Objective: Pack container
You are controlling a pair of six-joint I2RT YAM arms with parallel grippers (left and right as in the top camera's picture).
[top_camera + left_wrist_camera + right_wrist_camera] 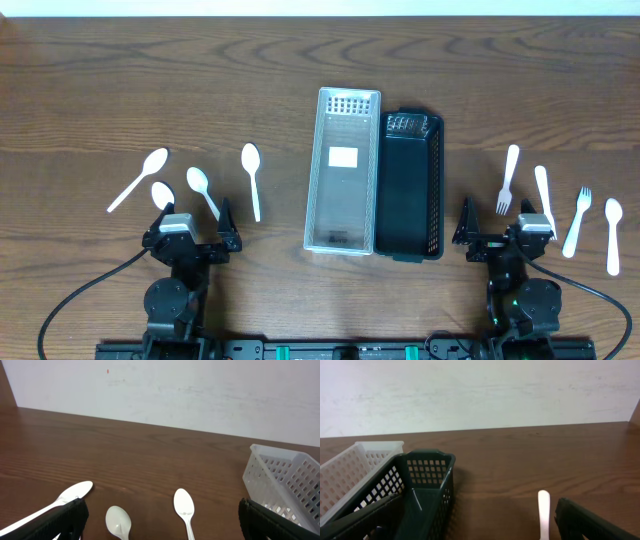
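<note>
A clear white basket (343, 170) and a black basket (408, 185) lie side by side at the table's middle, both empty. Several white plastic spoons (203, 192) lie to the left. White forks (508, 178) and other utensils (613, 233) lie to the right. My left gripper (192, 228) is open and empty just in front of the spoons. In the left wrist view two spoons (184, 505) lie between its fingers (162, 522). My right gripper (508, 235) is open and empty in front of the forks. The right wrist view shows the black basket (420, 490) and a white handle (543, 510) between its fingers (475, 525).
The wooden table (200, 80) runs back to a white wall (175, 390). The white basket's corner (285, 480) shows at the right of the left wrist view. Cables run from both grippers toward the front edge.
</note>
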